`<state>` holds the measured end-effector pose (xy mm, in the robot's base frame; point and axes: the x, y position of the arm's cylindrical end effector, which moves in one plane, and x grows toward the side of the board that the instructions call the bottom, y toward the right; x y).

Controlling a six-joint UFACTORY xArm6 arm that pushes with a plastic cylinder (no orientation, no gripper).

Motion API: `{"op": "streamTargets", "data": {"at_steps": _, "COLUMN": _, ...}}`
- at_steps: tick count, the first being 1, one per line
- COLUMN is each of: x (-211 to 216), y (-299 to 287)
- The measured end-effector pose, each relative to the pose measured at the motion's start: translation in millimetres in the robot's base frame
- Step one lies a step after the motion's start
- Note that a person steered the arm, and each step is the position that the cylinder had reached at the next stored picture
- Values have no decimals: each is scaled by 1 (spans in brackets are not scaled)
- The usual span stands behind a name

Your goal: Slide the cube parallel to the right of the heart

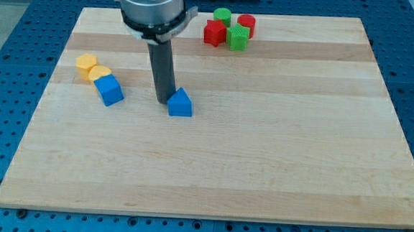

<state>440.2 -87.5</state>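
Note:
The blue cube (108,90) lies at the view's left. It touches a yellow block that looks like the heart (100,73), which is just above and to its left. My tip (163,101) rests on the board to the right of the cube, about a cube's width or more away. It sits against the left side of a blue triangular block (181,104).
A second yellow block (86,62), roughly hexagonal, sits up and left of the heart. At the view's top a red star (213,32), a green star (238,37), a green cylinder (222,16) and a red cylinder (246,23) cluster together. The wooden board (276,156) ends near the blocks at its left edge.

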Motion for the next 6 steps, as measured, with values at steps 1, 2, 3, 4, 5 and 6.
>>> {"op": "streamTargets", "data": {"at_steps": 1, "x": 1, "y": -18}}
{"op": "streamTargets", "data": {"at_steps": 2, "x": 9, "y": -63}}
{"op": "streamTargets", "data": {"at_steps": 3, "x": 18, "y": -102}}
{"op": "streamTargets", "data": {"at_steps": 4, "x": 22, "y": -123}}
{"op": "streamTargets", "data": {"at_steps": 5, "x": 13, "y": -138}}
{"op": "streamTargets", "data": {"at_steps": 6, "x": -12, "y": -100}}
